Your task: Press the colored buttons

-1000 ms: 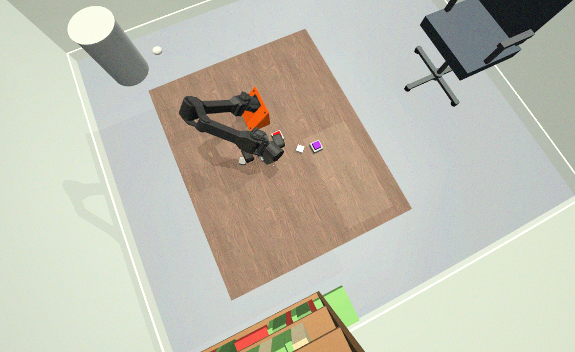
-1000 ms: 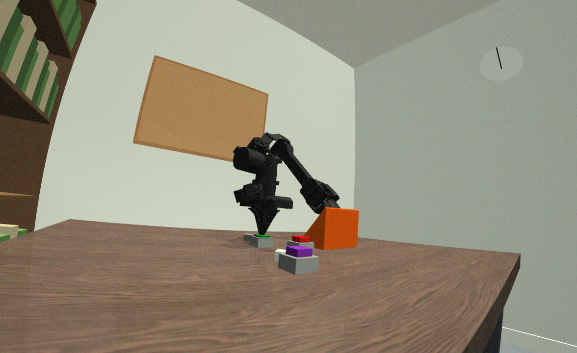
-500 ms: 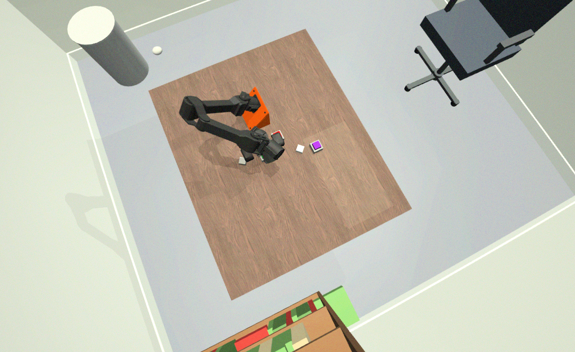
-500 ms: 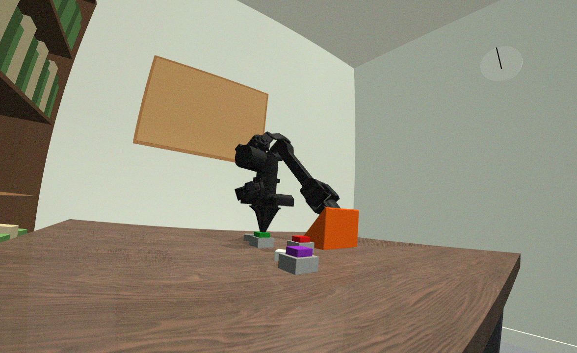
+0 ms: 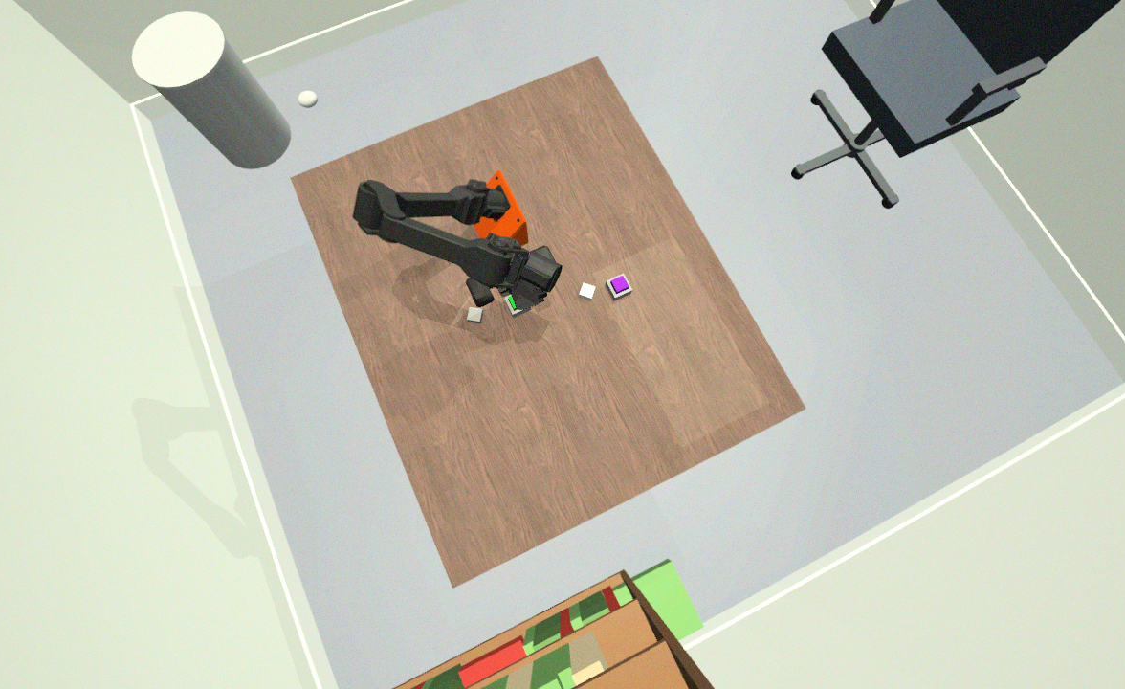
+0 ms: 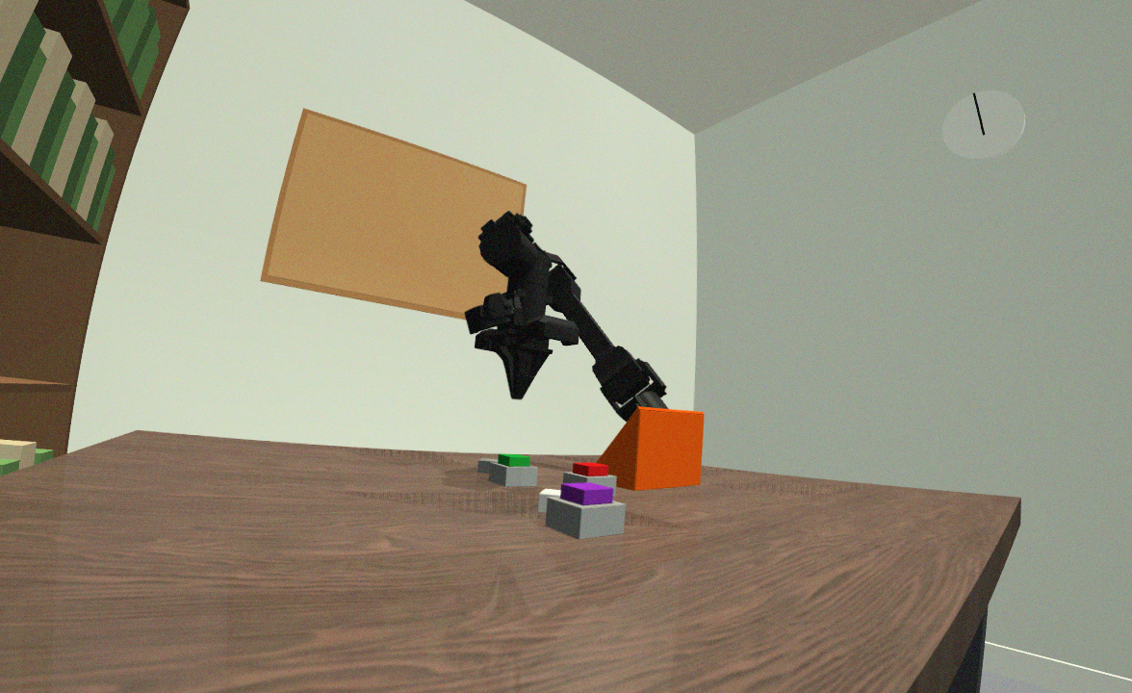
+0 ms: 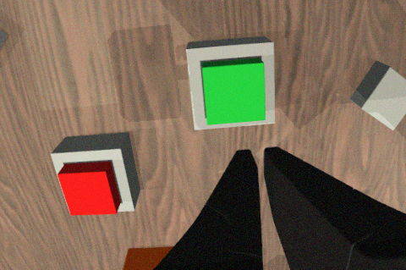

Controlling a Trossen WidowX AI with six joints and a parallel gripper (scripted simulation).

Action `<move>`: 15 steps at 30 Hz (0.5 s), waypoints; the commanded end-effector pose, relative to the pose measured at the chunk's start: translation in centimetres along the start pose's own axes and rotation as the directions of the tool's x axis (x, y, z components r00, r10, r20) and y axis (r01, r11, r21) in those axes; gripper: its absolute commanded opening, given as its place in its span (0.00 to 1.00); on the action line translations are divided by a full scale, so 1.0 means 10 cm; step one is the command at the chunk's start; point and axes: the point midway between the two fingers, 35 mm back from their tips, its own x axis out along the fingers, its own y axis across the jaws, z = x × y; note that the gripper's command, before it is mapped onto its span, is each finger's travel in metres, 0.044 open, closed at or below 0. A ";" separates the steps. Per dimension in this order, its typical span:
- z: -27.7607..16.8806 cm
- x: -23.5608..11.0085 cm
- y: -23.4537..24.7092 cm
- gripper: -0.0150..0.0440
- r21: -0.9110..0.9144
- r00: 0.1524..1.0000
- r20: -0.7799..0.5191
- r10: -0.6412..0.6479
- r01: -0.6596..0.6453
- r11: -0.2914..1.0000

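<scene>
Wrist: square glossy green button (image 7: 233,90)

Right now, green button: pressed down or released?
Released. In the exterior view the green button stands proud of its grey housing, and the shut gripper hangs well above it, touching nothing.

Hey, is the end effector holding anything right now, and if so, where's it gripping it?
Nothing is held. The end effector is shut and empty, hanging above the green button.
</scene>
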 end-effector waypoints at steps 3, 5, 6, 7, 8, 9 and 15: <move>-0.03 -0.11 0.02 0.29 0.004 1.000 -0.012 0.001 -0.001 1.000; -0.11 -0.13 0.23 0.29 0.002 1.000 -0.011 0.009 -0.009 1.000; -0.18 -0.14 0.38 0.29 0.001 1.000 -0.011 0.013 -0.013 1.000; -0.26 -0.14 0.52 0.29 0.000 1.000 -0.011 0.015 -0.015 1.000; -0.35 -0.14 0.66 0.29 0.000 1.000 -0.012 0.015 -0.015 1.000; -0.44 -0.14 0.79 0.29 0.001 1.000 -0.013 0.013 -0.013 1.000; -0.59 -0.12 0.95 0.29 0.003 1.000 -0.014 0.006 -0.006 1.000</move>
